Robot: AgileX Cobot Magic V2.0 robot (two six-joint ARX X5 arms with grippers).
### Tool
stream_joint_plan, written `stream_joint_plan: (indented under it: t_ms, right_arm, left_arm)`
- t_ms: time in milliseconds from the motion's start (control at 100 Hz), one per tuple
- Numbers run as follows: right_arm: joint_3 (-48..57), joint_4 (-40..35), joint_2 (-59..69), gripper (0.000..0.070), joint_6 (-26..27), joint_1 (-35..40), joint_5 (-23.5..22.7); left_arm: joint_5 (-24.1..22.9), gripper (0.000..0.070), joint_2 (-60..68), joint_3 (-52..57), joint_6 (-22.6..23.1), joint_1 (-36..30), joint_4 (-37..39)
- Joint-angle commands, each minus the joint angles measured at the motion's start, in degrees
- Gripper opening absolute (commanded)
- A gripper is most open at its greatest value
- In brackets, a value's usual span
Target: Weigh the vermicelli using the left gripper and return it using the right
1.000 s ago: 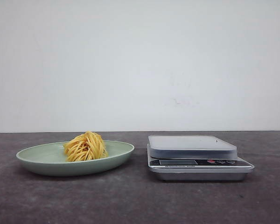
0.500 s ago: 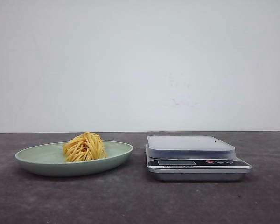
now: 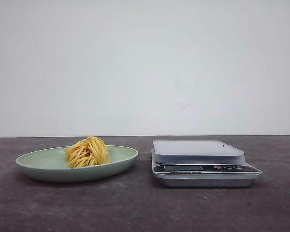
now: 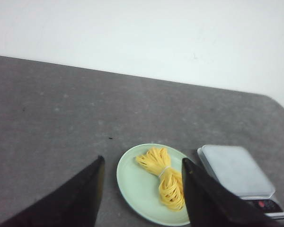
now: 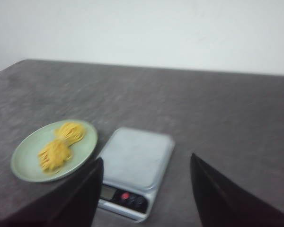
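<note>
1. On the dark table (image 3: pixel 135 208) we see a green plate (image 3: pixel 43 162) at the left and a scale (image 3: pixel 203 164) at the right, near each other but apart.
2. Our vermicelli (image 3: pixel 88 152) lies in a yellow bundle on the plate, a little right of its middle; in the left wrist view the bundle (image 4: pixel 163 176) looks pinched at the waist, perhaps tied, though we cannot be sure.
3. Our scale's platform (image 3: pixel 197 147) is bare, with a display and red and dark buttons on the front panel.
4. Neither arm shows in the front view.
5. Our left gripper (image 4: pixel 142 194) hangs above the table with its black fingers (image 4: pixel 85 194) spread wide, holding nothing; the plate (image 4: pixel 132 179) shows between them.
6. Our right gripper (image 5: pixel 146 198) is likewise spread wide and holds nothing, with the scale (image 5: pixel 135 165) between its fingers (image 5: pixel 217 198); this view is somewhat blurred.
7. Behind the table stands a plain white wall (image 3: pixel 145 67).
</note>
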Motion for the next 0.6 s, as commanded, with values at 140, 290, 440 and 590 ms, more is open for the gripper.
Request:
stream_joint_plan:
  t_ms: [140, 290, 440, 590]
  right_arm:
    - [-2.03, 2.47, 0.09, 0.0228, 4.04, 0.33, -0.70]
    - [-2.03, 2.67, 0.07, 0.0009, 3.52, 0.33, -0.68]
    - [-2.03, 3.32, 0.07, 0.0009, 3.54, 0.33, -0.70]
    - [-2.01, 3.50, 0.07, 0.0009, 4.85, 0.33, -0.96]
  left_arm:
    - [-0.22, 0.0309, 0.79, 0.85, 1.07, -0.42, 0.50]
    - [-0.22, 0.0015, 0.79, 0.85, 1.70, -0.42, 0.28]
    - [-0.22, 0.0009, 0.79, 0.85, 1.88, -0.42, 0.48]
    - [-0.15, 0.0011, 0.79, 0.85, 1.53, -0.42, 0.72]
